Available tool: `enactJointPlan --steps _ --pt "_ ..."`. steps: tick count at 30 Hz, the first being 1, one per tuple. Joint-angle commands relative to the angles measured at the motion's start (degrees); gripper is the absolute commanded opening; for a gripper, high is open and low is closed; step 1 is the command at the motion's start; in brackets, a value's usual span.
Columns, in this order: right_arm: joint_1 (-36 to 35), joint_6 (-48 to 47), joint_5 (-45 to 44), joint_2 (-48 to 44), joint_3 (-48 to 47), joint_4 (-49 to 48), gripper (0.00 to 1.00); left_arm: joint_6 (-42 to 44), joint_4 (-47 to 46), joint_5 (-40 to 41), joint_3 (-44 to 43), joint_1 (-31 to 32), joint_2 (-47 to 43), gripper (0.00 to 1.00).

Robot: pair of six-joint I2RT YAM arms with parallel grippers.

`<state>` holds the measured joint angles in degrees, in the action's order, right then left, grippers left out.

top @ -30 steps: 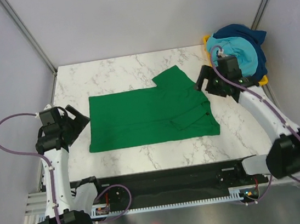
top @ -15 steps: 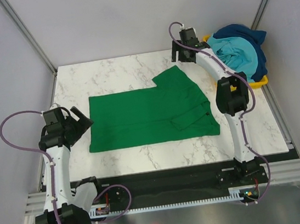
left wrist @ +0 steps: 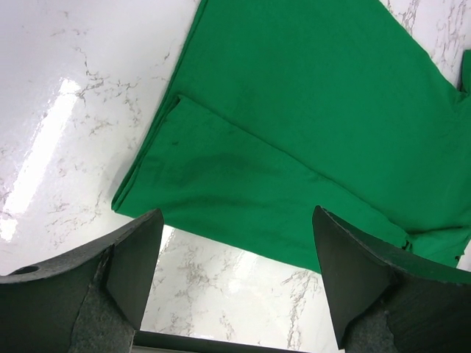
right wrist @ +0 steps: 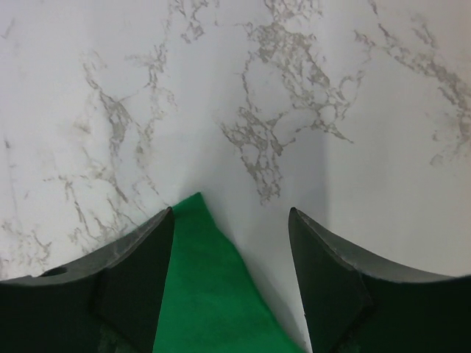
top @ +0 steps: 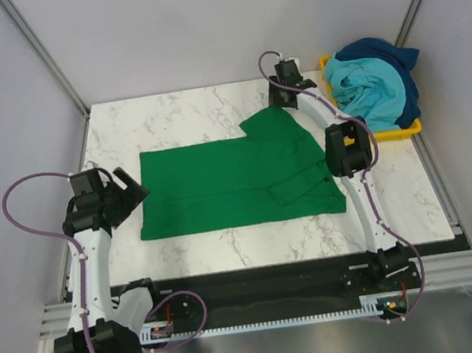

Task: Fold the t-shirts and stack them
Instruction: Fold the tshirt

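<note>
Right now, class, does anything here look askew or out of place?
Yes. One sleeve of the green shirt juts out at its far right corner, unfolded. The turquoise shirt and blue shirt lie crumpled in the yellow bin, spilling over its rim.

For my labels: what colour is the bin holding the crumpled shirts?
Yellow. The rectangular plastic bin shows best in the top external view.

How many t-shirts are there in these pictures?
3: the green t-shirt lies flat on the table; the turquoise t-shirt and the dark blue t-shirt are heaped in the yellow bin, far right. More may be hidden underneath.
</note>
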<state>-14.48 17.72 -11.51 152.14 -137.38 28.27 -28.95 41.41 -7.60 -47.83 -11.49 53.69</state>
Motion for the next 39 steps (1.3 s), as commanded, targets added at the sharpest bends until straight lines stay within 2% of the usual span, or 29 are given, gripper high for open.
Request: enactJointPlan --steps 1,2,5,6,8,9,11,12,14,18,20,25,28,31,39 --pt "-1.3 1.7 1.1 1.0 0.5 -3.6 0.71 2.4 -2.0 -1.1 0.1 0.2 0.4 0.89" --pt "-1.5 1.9 1.2 1.1 1.5 -4.4 0.69 2.4 -2.0 -1.2 0.1 0.1 0.6 0.88" --pt "-1.7 3.4 2.2 1.4 3.2 -5.5 0.55 2.4 -2.0 -1.1 0.2 0.1 0.5 0.88" --pt "-1.6 3.7 2.5 1.5 3.8 -6.4 0.47 2.3 -2.0 -0.8 0.1 0.2 0.4 0.88" --pt "-1.6 5.2 3.0 1.3 6.4 -7.6 0.4 2.3 -2.0 -0.7 0.2 0.2 0.8 0.87" --pt "-1.6 5.7 2.8 0.7 7.6 -9.5 0.3 2.2 -2.0 -0.5 0.3 0.2 1.1 0.87" --pt "-1.6 7.1 3.3 -0.1 10.6 -11.3 0.21 1.8 -2.6 0.0 0.0 0.3 2.1 0.87" --pt "-1.6 7.3 2.9 -1.5 12.0 -12.8 0.12 1.4 -2.6 1.7 -0.2 0.2 3.4 0.81" --pt "-1.6 7.6 2.5 -2.6 15.2 -15.2 0.01 -0.6 -5.1 3.8 -1.0 1.3 4.7 0.8" --pt "-1.3 7.8 5.3 -3.4 17.0 -16.6 0.0 -0.5 -8.9 10.2 -8.6 4.5 13.2 0.83" --pt "-1.3 7.9 6.2 -4.1 18.5 -18.1 0.0 1.0 -9.6 11.6 -16.6 4.5 23.1 0.74" --pt "-1.3 8.9 9.5 -5.6 22.8 -21.0 0.0 2.4 -9.0 13.3 -37.0 3.5 47.1 0.7" --pt "-1.2 9.0 10.7 -6.5 24.8 -22.6 0.0 3.1 -8.4 10.4 -46.3 2.5 59.5 0.69" --pt "-1.0 9.2 11.4 -6.9 25.8 -23.2 0.0 3.8 -7.8 7.9 -52.0 2.5 64.7 0.68" --pt "-0.5 10.0 13.2 -6.8 25.9 -23.6 0.0 4.0 -8.1 4.1 -53.9 2.5 72.6 0.68"
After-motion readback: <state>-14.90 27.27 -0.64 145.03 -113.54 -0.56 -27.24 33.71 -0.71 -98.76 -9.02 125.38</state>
